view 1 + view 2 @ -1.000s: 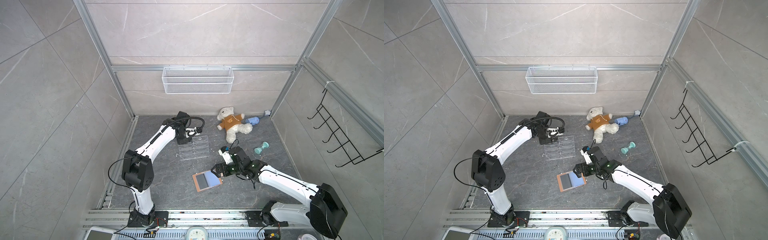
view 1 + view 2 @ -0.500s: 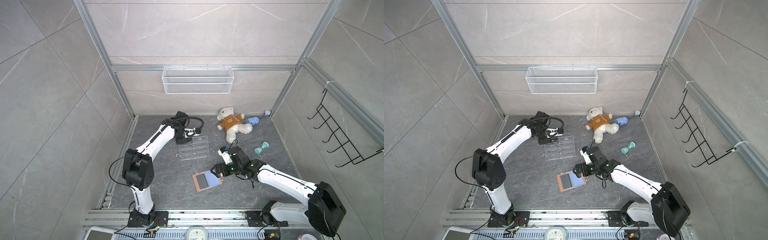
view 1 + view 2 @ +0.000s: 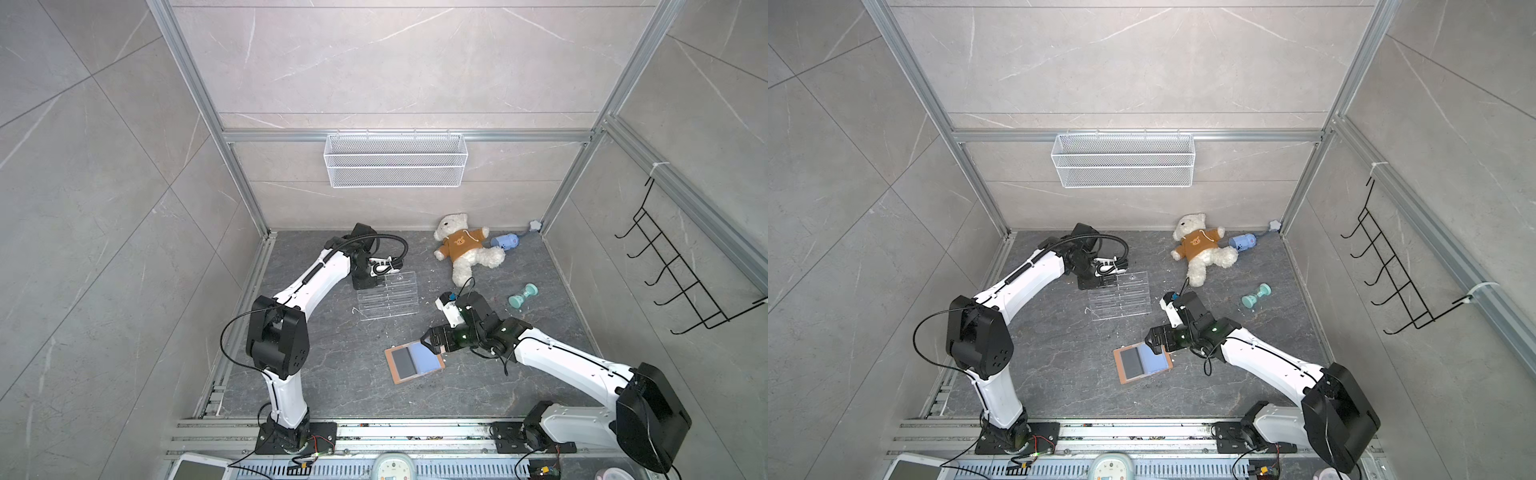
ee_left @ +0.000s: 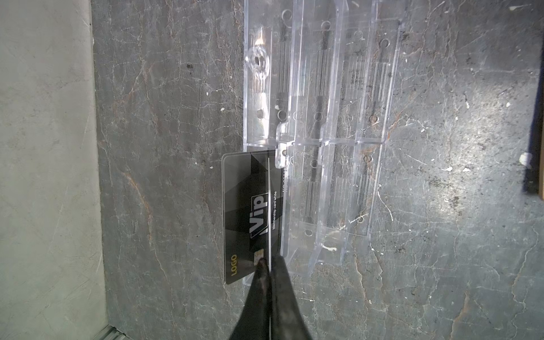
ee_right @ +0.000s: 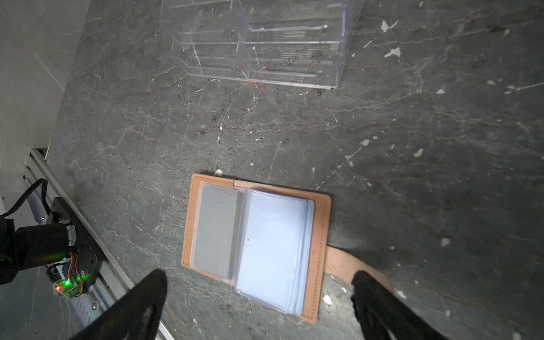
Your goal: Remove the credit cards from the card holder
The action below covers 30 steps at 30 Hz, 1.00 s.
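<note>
The card holder (image 3: 390,368) (image 3: 1118,368) (image 5: 319,250) lies open on the dark floor, tan leather with pale blue sleeves. A dark grey rectangle shows through its left sleeve (image 5: 215,229). My right gripper (image 5: 259,278) (image 3: 432,345) (image 3: 1156,345) hovers open over the holder's edge by the strap tab (image 5: 344,265), holding nothing. My left gripper (image 4: 269,262) (image 3: 370,284) is shut on a credit card seen edge-on as a thin pale line, at the clear rack's back corner. Behind it, a black "Vip" credit card (image 4: 247,212) lies face up, partly in the rack's end slot.
A clear acrylic tiered rack (image 3: 388,297) (image 4: 321,117) (image 5: 265,44) stands between the arms. A teddy bear (image 3: 461,249), a blue toy (image 3: 505,241) and a teal dumbbell (image 3: 523,296) lie at the back right. A wire basket (image 3: 395,160) hangs on the back wall.
The left arm has shifted slightly beside the rack. The right arm and the card holder have not moved.
</note>
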### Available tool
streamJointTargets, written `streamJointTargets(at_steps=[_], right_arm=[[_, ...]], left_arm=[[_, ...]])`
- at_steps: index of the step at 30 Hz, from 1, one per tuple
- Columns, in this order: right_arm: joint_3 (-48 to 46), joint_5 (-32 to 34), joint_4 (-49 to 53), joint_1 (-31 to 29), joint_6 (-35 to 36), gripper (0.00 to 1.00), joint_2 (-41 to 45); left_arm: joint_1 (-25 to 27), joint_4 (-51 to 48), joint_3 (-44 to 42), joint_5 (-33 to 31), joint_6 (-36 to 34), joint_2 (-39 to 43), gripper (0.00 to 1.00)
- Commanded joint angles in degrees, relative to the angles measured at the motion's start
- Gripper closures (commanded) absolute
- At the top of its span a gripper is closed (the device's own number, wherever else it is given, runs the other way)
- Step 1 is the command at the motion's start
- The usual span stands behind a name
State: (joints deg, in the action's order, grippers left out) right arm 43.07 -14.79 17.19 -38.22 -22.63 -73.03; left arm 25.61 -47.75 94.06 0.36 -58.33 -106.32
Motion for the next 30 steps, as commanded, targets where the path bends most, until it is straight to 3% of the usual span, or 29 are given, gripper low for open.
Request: streamJointTargets(at_steps=[1,22,30], right_arm=[[0.93,-0.7,1.44,-0.02,0.92,0.0,-0.46],[0.76,-1.36,1.44,0.1,0.97,0.0,-0.46],[0.79,-2.35,1.0,0.11,0.79,0.0,-1.22]], left_arm=[[-0.29,-0.14,1.78,1.31,-0.64,-0.97,1.0],[-0.29,0.24,1.37,1.67,0.43,-1.98,1.0],[-0.2,0.44,1.75,1.4,1.84,-1.97,0.91]])
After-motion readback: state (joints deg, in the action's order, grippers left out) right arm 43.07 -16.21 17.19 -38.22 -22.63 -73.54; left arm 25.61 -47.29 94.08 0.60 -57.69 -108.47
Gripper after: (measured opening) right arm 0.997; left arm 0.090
